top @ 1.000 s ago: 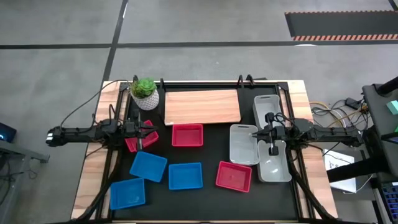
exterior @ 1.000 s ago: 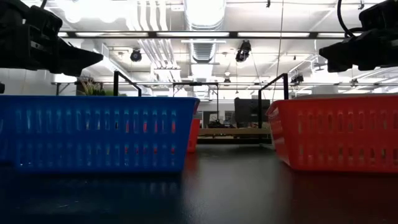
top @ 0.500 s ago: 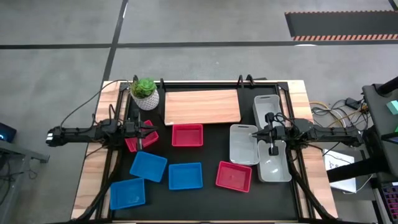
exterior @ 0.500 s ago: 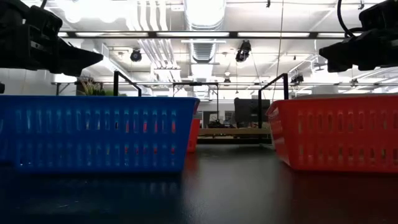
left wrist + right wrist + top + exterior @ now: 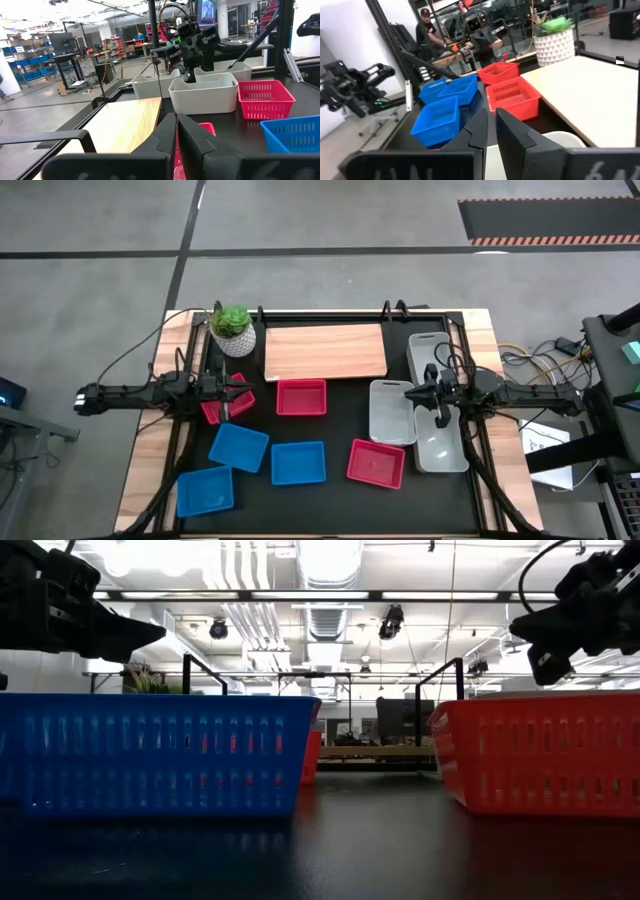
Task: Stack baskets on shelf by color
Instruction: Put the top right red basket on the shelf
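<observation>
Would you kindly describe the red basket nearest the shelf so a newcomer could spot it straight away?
Start at the light-wood shelf at the table's far edge, beside the plant pot. Just below its near edge, left of centre, sits one red basket. Unlike the other two red ones, it lies square to the shelf, with no arm over it.

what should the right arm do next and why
Probably open its jaws and drop onto the rim of the whitish-grey basket below it. The right gripper hovers with jaws nearly shut and empty over the three grey baskets, the wooden shelf holds no baskets yet, and the left gripper waits shut above a red basket.
</observation>
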`<state>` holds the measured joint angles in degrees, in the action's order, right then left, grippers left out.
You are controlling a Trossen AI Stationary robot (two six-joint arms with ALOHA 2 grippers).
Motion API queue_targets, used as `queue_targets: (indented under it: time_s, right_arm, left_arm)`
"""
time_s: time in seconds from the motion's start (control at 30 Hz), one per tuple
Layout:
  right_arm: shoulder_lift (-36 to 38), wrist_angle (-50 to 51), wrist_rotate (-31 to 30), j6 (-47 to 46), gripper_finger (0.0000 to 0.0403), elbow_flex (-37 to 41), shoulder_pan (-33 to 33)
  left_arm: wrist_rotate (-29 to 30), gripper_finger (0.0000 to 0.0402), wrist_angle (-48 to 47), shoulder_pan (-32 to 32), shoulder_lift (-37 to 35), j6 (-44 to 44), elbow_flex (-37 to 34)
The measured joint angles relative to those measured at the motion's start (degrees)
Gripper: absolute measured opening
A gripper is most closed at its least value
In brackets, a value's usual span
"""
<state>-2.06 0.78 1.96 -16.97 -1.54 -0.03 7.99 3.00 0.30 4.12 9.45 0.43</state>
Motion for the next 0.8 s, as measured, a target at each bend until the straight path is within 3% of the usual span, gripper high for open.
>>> queue_targets:
  time_s: [0.4,0.67,0.8]
  right_arm:
    - [0.0,-0.1,-1.1,8.6,0.0029,0.0,0.0]
    - [0.0,-1.0,-1.2,8.2,0.0029,0.0,0.0]
    - [-0.4,-7.2,-1.8,9.6,0.0029,0.0,0.0]
  left_arm:
    - [0.0,0.0000,0.0,0.0,0.0,0.0,0.0]
    - [-0.4,0.0000,0.1,0.0,0.0,-0.2,0.0]
    - [-2.2,0.0000,1.5,0.0,0.0,-11.1,0.0]
